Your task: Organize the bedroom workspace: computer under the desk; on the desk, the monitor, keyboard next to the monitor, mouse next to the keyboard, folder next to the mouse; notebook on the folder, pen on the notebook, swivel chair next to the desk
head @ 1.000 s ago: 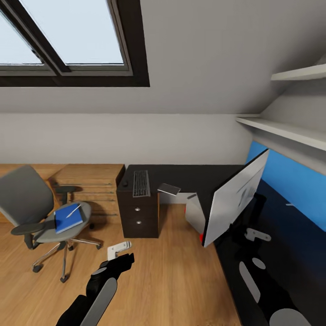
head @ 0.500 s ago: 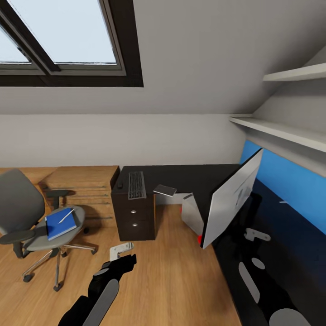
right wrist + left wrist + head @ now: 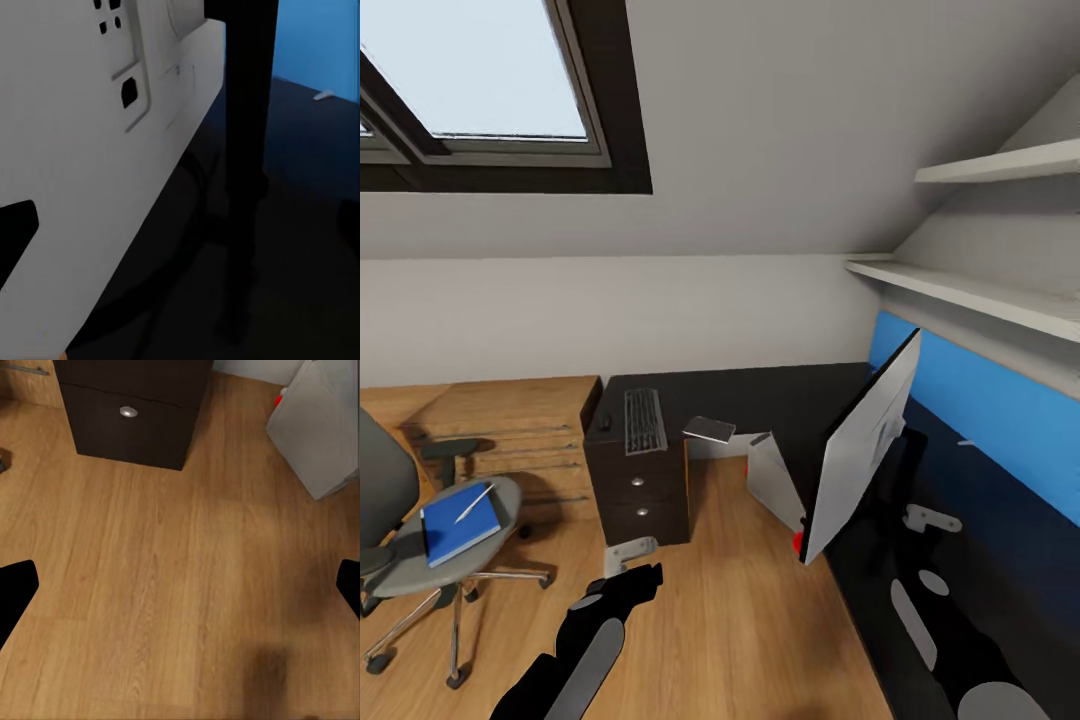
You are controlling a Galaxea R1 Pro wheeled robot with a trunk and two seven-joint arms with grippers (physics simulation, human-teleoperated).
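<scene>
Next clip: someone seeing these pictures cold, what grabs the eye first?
Most striking is the monitor, its silver-white back toward the head camera, standing on the glossy black desk at the right, in front of a bright blue wall panel. At the far left, the blue folder lies on the swivel chair seat with the white pen across it. The keyboard rests on the desk's far end, above the drawer unit.

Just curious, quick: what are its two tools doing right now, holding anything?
Left tool: open, empty, over the wooden floor.
Right tool: open, empty, behind the monitor.
</scene>
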